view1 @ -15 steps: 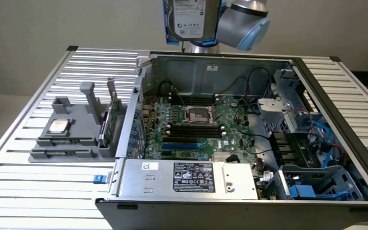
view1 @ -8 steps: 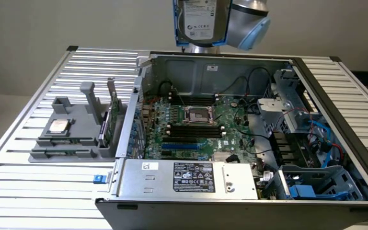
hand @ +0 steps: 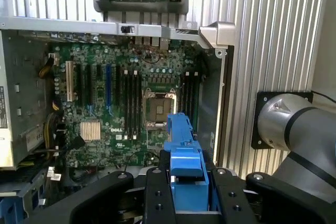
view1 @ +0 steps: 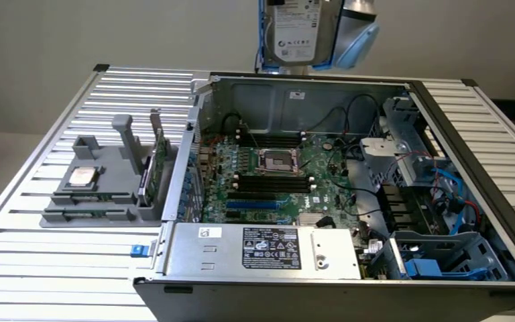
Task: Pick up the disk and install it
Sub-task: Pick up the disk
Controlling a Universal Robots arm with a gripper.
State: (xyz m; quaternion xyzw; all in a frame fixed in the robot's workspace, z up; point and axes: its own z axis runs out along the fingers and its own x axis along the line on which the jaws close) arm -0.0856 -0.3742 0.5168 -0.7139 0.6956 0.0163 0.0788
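Note:
The disk, a silver-grey hard drive with a white label in a blue carrier frame, hangs upright in the air above the back wall of the open computer case. My gripper is shut on it from behind. In the wrist view the blue carrier stands clamped between my black fingers, with the motherboard far below it.
The case lies open on a slatted metal table. Inside it are the motherboard, a power supply and a drive cage with blue parts. A grey fixture on the exterior view's left holds a CPU chip and a green card.

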